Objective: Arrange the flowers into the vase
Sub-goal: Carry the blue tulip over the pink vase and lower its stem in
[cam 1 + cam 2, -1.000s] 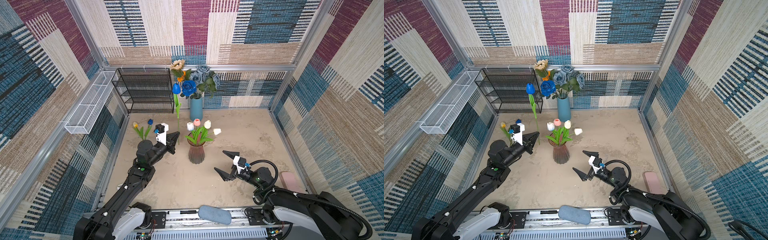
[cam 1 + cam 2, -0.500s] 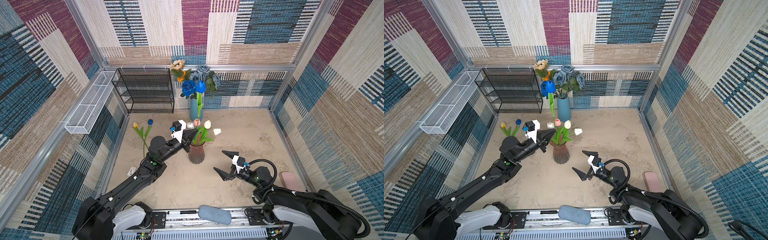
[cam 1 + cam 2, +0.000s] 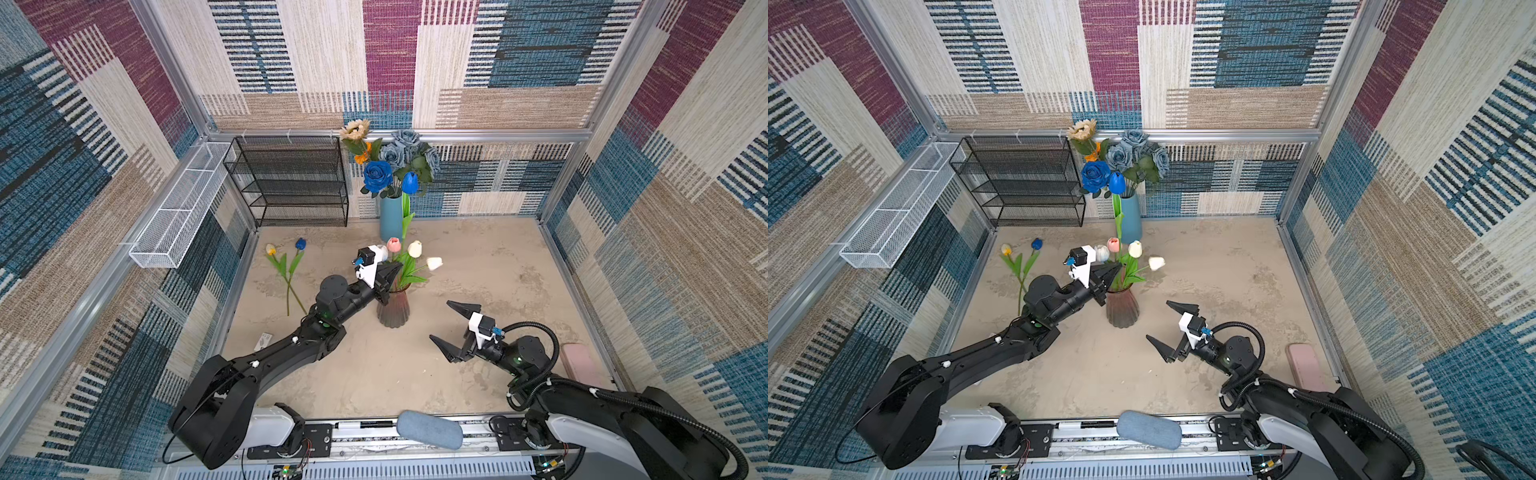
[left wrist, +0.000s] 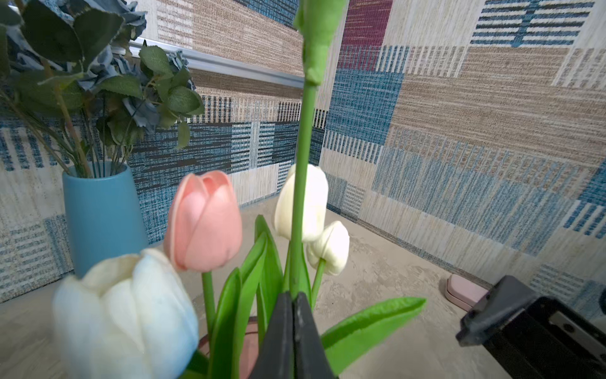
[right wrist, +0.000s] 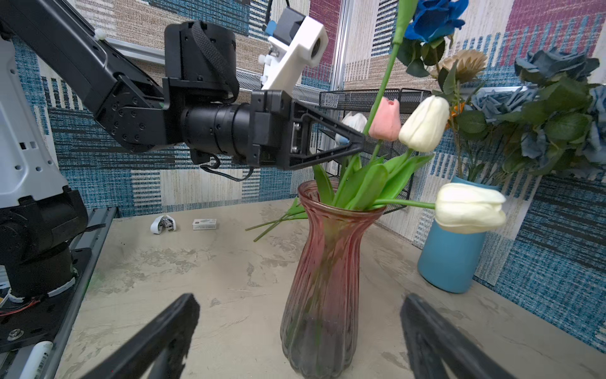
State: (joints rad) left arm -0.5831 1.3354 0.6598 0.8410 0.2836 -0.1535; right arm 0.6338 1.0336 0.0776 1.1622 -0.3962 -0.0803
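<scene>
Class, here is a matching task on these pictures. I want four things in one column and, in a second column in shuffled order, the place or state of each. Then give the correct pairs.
Column A
1. yellow tulip
2. pink tulip
3. deep-blue rose
4. right gripper

Column B
a. stands in the blue vase
b. lies on the table
c. open, holding nothing
d. stands in the reddish glass vase

Pairs: 1-b, 2-d, 3-a, 4-c
</scene>
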